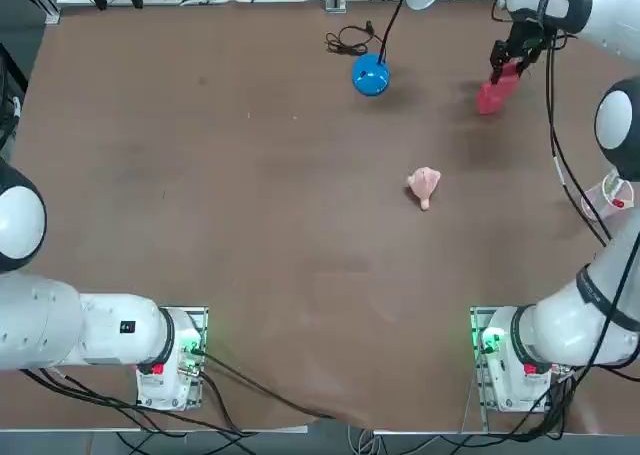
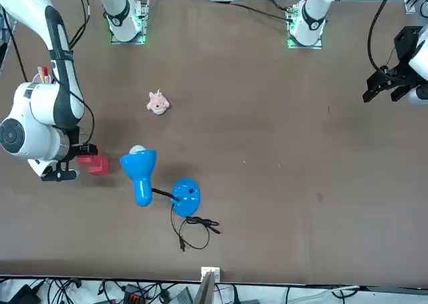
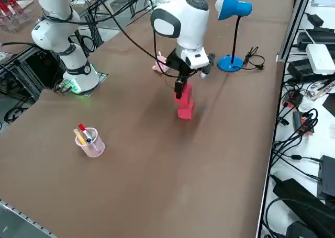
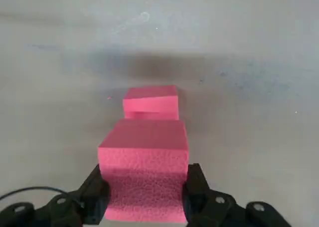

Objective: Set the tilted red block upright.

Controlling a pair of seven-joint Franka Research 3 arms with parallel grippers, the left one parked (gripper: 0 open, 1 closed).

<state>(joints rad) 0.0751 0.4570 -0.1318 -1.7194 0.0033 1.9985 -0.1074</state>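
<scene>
On the far part of the surface [image 1: 250, 275], from left to right, you first have the blue lamp [image 1: 370, 75], standing on its round base, with its cord [image 1: 350, 43] looped just beside it. The lamp seems only a bystander, but its shade is raised, so I would advise you not to swing the arm to the left.

Next, nearer to you, lies the pink toy [image 1: 424, 185], apart from the work, and it needs no touching.

Farther right and far, the tool [image 4: 144, 189] is gripping the red block [image 4: 144, 177], one finger on each of two opposite sides. Such a hold probably serves to turn the block without letting it slip, and it leaves the other end free to meet the surface. That end shows beyond the gripped part as a second, stepped portion; whether it is one piece with it, I cannot tell. Also I cannot tell if it touches the surface. I would level it first, then lower gently, and open only when it sits flat; otherwise it may tip again.

At the right, nearer, the pen cup [image 3: 90, 146] stands well apart, keeping its pens together.
</scene>
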